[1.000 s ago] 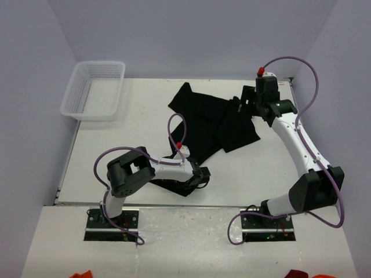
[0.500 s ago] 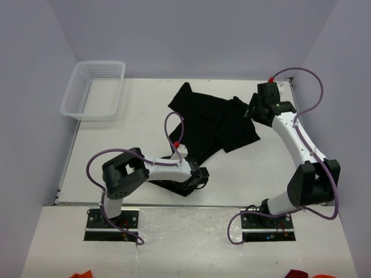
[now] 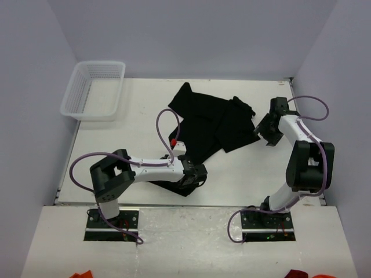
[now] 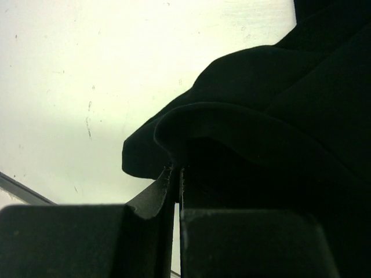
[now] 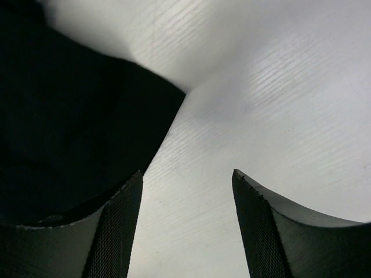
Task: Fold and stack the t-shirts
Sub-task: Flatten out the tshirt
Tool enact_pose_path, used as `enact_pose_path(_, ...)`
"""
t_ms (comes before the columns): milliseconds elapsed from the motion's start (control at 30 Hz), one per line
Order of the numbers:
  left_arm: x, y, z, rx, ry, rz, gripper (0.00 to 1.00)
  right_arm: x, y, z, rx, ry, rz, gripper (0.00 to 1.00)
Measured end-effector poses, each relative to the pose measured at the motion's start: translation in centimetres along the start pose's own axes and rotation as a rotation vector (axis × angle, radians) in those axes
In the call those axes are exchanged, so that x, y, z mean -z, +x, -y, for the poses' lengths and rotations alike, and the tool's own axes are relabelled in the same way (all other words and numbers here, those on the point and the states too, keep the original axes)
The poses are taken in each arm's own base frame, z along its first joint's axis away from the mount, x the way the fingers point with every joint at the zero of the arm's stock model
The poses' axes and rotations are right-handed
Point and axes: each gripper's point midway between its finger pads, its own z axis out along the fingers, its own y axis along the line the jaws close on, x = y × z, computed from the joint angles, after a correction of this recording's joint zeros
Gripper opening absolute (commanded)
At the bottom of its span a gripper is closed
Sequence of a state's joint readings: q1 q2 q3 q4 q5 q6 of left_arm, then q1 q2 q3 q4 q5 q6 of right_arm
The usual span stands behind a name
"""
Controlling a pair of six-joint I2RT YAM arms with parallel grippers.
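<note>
Pale lavender walls (image 3: 185, 35) close in a white table (image 3: 116, 162). Far back on the left sits a white mesh basket (image 3: 87, 116), well apart from everything else. The left arm lies low along the near edge, and the left gripper (image 3: 197, 176) is pinched tight on the near hem of the black t-shirts (image 3: 208, 124). Its wrist camera shows the left gripper (image 4: 177, 174) with its jaws together and a fold of the t-shirts (image 4: 278, 116) caught between them. The cloth spreads from the middle of the table toward the back in overlapping layers; how many shirts there are I cannot tell. At the right, the right gripper (image 3: 265, 132) hangs just beside the cloth's right edge. Seen close, the right gripper (image 5: 186, 179) has its jaws apart over bare table (image 5: 278, 104), holding nothing, with the t-shirts (image 5: 69, 116) to its left.
</note>
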State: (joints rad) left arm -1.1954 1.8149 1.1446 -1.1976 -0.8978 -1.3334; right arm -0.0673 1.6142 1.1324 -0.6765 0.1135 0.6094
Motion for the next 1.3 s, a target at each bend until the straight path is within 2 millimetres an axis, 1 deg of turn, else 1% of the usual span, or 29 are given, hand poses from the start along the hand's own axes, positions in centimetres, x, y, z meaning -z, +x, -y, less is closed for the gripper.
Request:
enact_pose_path(33, 0.0, 0.0, 0.0, -0.001, 0.008, 0.002, 0.0, -0.6, 0.0, 0.3, -0.014, 0.007, -0.017, 0.61)
enact_pose_path(133, 0.2, -0.2, 0.1, -0.005, 0.029, 0.009, 0.0, -2.3, 0.7, 0.6, -0.02, 0.023, -0.076, 0.6)
enact_pose_path(200, 0.3, -0.5, 0.4, -0.006, 0.047, 0.015, 0.0, -3.2, 0.8, 0.3, -0.008, 0.028, -0.11, 0.6)
enact_pose_path(267, 0.4, -0.7, 0.7, -0.009, 0.062, 0.021, 0.0, -3.8, 0.3, -0.2, 0.007, 0.022, -0.123, 0.6)
enact_pose_path(433, 0.5, -0.9, 1.3, -0.015, 0.088, 0.027, 0.0, -4.2, -1.3, -1.3, 0.036, 0.013, -0.117, 0.61)
enact_pose_path(533, 0.6, -1.0, 1.6, -0.017, 0.103, 0.029, 0.0, -4.4, -2.4, -1.6, 0.052, 0.025, -0.11, 0.6)
enact_pose_path(633, 0.8, -1.2, 1.7, -0.015, 0.115, 0.031, 0.0, -4.9, -2.9, -1.6, 0.065, 0.041, -0.115, 0.59)
enact_pose_path(700, 1.0, -1.3, 1.7, -0.009, 0.124, 0.034, 0.0, -5.3, -2.8, -1.3, 0.073, 0.063, -0.125, 0.58)
enact_pose_path(800, 1.3, -1.6, 1.6, -0.004, 0.138, 0.04, 0.0, -5.8, -2.0, -0.5, 0.089, 0.098, -0.156, 0.57)
enact_pose_path(867, 1.4, -1.7, 1.6, 0.0, 0.149, 0.042, 0.0, -6.1, -1.6, 0.0, 0.1, 0.119, -0.173, 0.53)
enact_pose_path(967, 1.5, -1.7, 1.7, 0.001, 0.162, 0.041, 0.0, -6.5, -1.2, 0.5, 0.111, 0.139, -0.192, 0.51)
enact_pose_path(1133, 1.8, -1.9, 2.0, 0.005, 0.186, 0.043, 0.0, -6.4, -1.4, 0.7, 0.127, 0.166, -0.206, 0.49)
enact_pose_path(1167, 1.9, -2.0, 2.0, 0.006, 0.194, 0.045, 0.0, -6.5, -1.6, 0.7, 0.13, 0.17, -0.208, 0.42)
enact_pose_path(1233, 2.0, -2.0, 2.1, 0.009, 0.207, 0.048, 0.0, -6.7, -1.8, 0.5, 0.138, 0.175, -0.214, 0.33)
enact_pose_path(1267, 2.1, -2.0, 2.1, 0.009, 0.21, 0.049, 0.0, -6.8, -1.9, 0.5, 0.138, 0.176, -0.216, 0.24)
enact_pose_path(1300, 2.1, -1.9, 2.1, 0.005, 0.212, 0.049, 0.0, -6.8, -1.9, 0.5, 0.143, 0.179, -0.217, 0.22)
